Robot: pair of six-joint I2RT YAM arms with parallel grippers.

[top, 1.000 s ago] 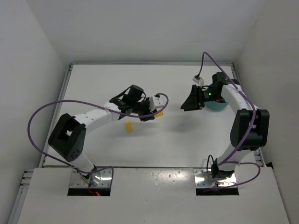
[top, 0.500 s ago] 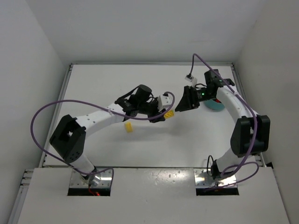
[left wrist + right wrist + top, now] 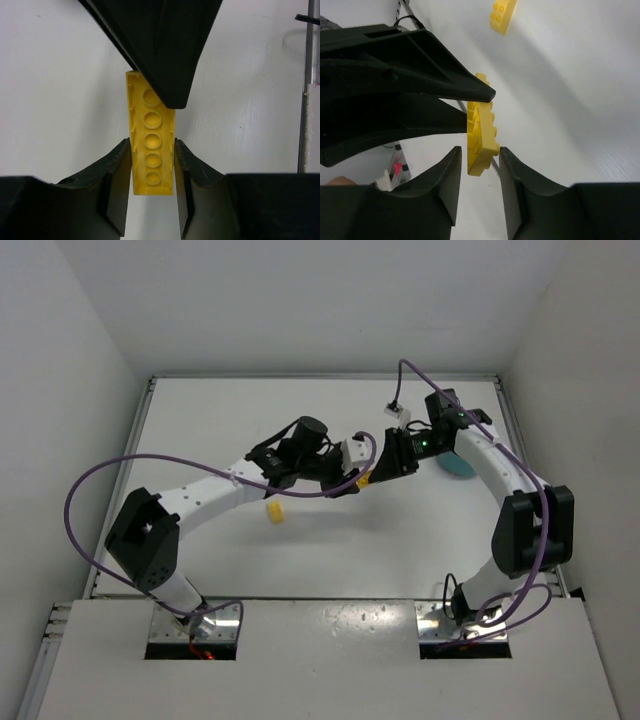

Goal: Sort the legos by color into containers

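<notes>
Glossy yellow plastic plate point(image 3: 151, 150) — matt black pincer fingers point(image 3: 112, 195), smooth white table point(image 3: 50, 100)

A white counter point(image 3: 210, 420) sits enclosed by plain white walls point(image 3: 300, 300), with a metal rail point(image 3: 139, 415) along its left edge.

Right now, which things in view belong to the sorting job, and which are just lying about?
Job: yellow plate, gripped by the left end effector, with the right end effector straddling its other end; loose yellow brick; teal bowl.
Lying about: purple cables; metal base plates.
</notes>
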